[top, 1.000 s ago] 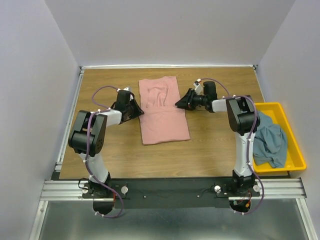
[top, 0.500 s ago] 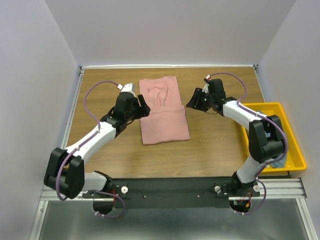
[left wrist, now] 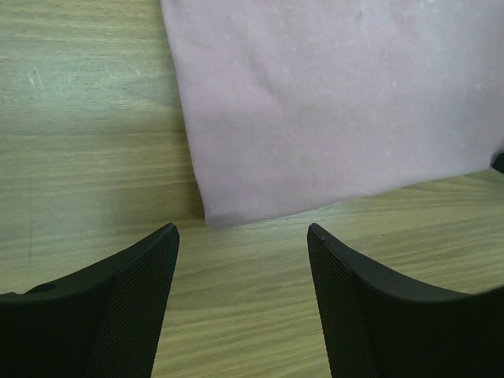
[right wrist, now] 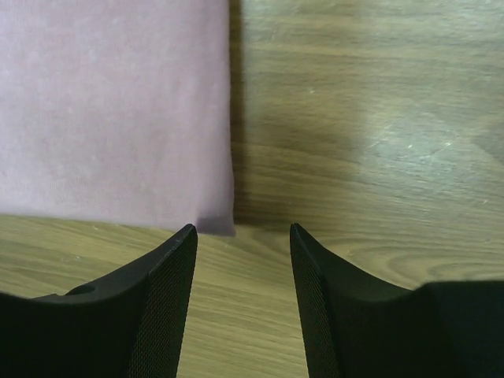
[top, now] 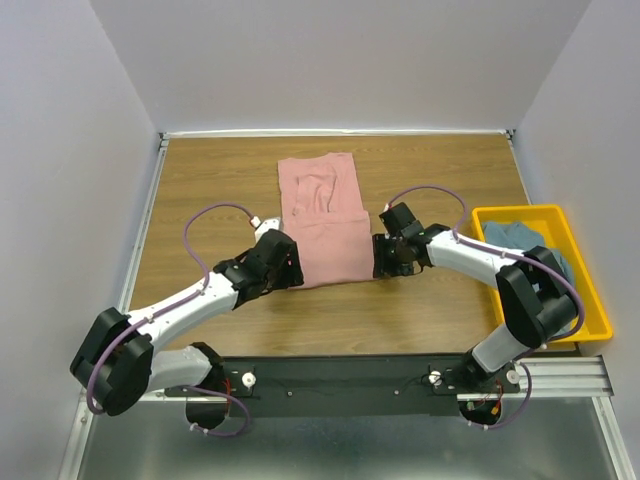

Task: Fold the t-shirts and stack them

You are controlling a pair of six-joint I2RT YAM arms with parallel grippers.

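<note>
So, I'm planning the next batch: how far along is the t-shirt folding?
Done: the pink t-shirt lies folded into a long strip. In hand: the left tool and right tool, both open, sit at its near corners, likely for the next fold. Left: the blue-grey t-shirt, crumpled in the yellow bin, and stacking.

Pink t-shirt [top: 326, 220] lies folded flat; blue-grey t-shirt [top: 503, 236] crumpled in bin [top: 525, 212].
</note>
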